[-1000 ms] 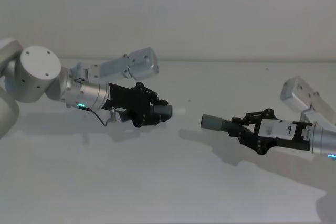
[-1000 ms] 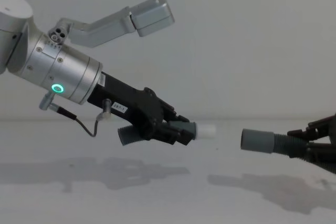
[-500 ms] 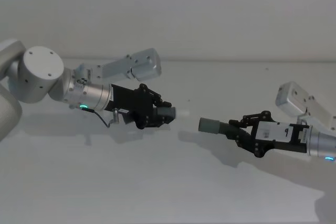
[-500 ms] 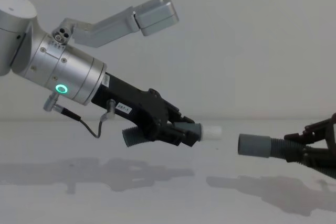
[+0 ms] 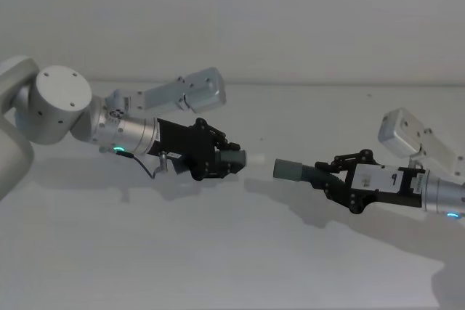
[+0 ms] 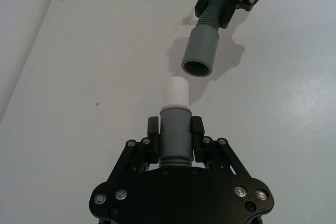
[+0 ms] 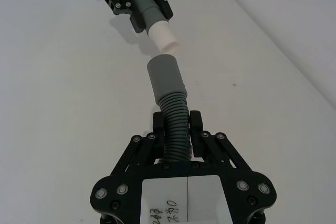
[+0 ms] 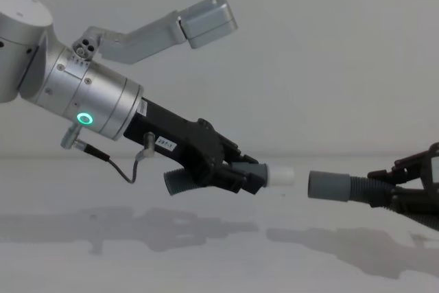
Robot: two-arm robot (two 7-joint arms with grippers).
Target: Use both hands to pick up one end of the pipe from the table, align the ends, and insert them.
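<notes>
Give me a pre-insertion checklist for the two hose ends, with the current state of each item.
1. Left tool shut on the shorter dark grey hose piece's cuff: ok.
2. Right tool shut on the longer dark grey ribbed hose piece: ok.
3. Narrow white tip faces the plain grey socket: ok.
4. Tip inside socket: not ok, a gap shows.
5. Axes in line: cannot tell, the socket looks slightly off in the left wrist view.
6. Both pieces off the matt white table: ok.

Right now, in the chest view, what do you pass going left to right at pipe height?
Fat silver cylindrical wrist with green ring light → black angular left tool → narrow white tip of the shorter hose's cuff → open gap → plain grey socket cuff of the longer hose → black angular right tool.
</notes>
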